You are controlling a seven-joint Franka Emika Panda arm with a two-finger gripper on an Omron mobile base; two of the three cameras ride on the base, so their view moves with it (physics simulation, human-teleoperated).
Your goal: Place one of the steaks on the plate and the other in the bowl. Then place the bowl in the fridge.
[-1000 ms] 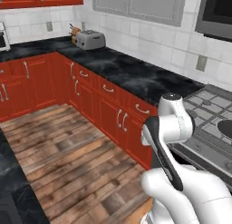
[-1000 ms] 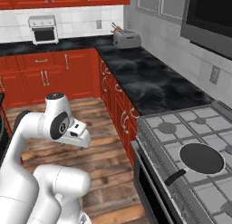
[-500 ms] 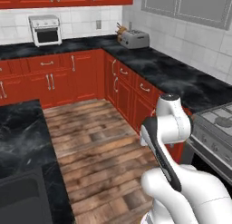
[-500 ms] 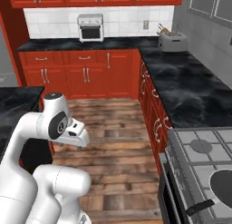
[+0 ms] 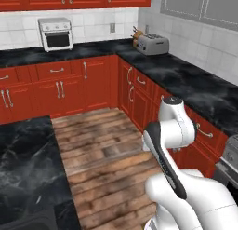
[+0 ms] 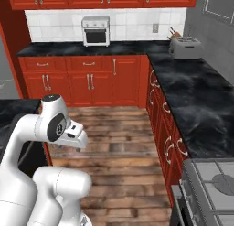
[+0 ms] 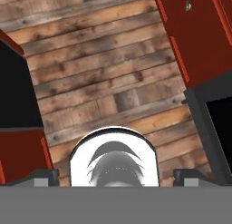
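Searching out the steaks looks to be the step in hand, with no meat yet moved. The gripper (image 7: 117, 177) hangs over the wooden floor (image 7: 108, 73) between the red cabinets (image 6: 91, 81) and the dark island counter (image 5: 23, 164), the arm folded close to the base. Its fingertips (image 7: 43, 177) stand at the two bottom corners of the hand view, jaws spread as wide as they go, and nothing is held between them. Where the steaks, plate and bowl sit cannot be told. A tall grey slab with red panelling beside it, at the left edge of the right base view, is likely the fridge (image 6: 6, 69). The next move probably calls for bringing the base up to whichever counter carries the meat, then lowering the open claw over one steak
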